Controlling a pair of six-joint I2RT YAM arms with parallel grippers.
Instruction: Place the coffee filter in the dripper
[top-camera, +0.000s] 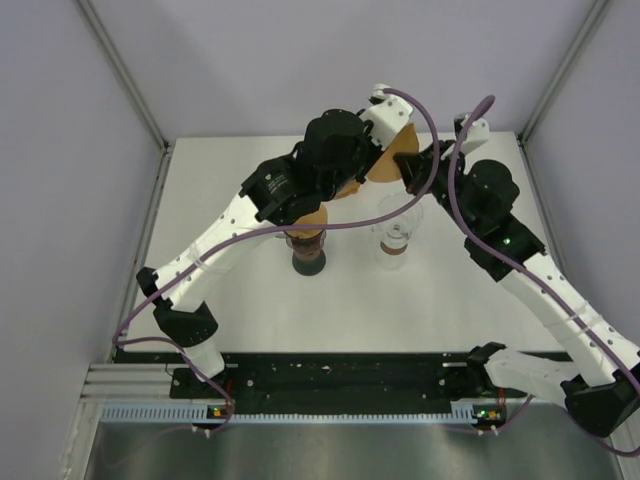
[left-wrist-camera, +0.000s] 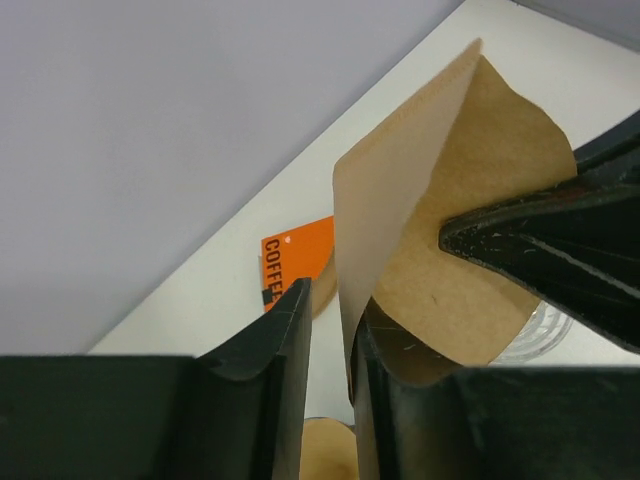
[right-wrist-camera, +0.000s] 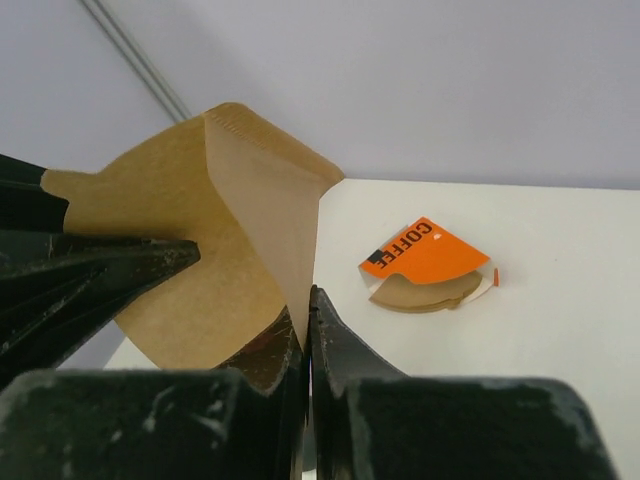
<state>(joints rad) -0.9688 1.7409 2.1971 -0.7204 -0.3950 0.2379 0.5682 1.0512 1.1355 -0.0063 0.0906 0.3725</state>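
A brown paper coffee filter (top-camera: 388, 160) hangs in the air between both grippers, above and behind the clear glass dripper (top-camera: 398, 228). My right gripper (right-wrist-camera: 305, 300) is shut on one wall of the filter (right-wrist-camera: 200, 260). My left gripper (left-wrist-camera: 332, 300) stands narrowly open, with the other wall of the filter (left-wrist-camera: 480, 200) between its fingers, against the right finger. The filter's mouth is spread partly open. The dripper's rim (left-wrist-camera: 545, 330) shows below the filter in the left wrist view.
An orange "COFFEE" filter pack (right-wrist-camera: 425, 255) with more filters lies on the white table (right-wrist-camera: 560, 300) near the back; it also shows in the left wrist view (left-wrist-camera: 295, 255). A dark-based stand with a tan top (top-camera: 308, 250) sits left of the dripper, under the left arm.
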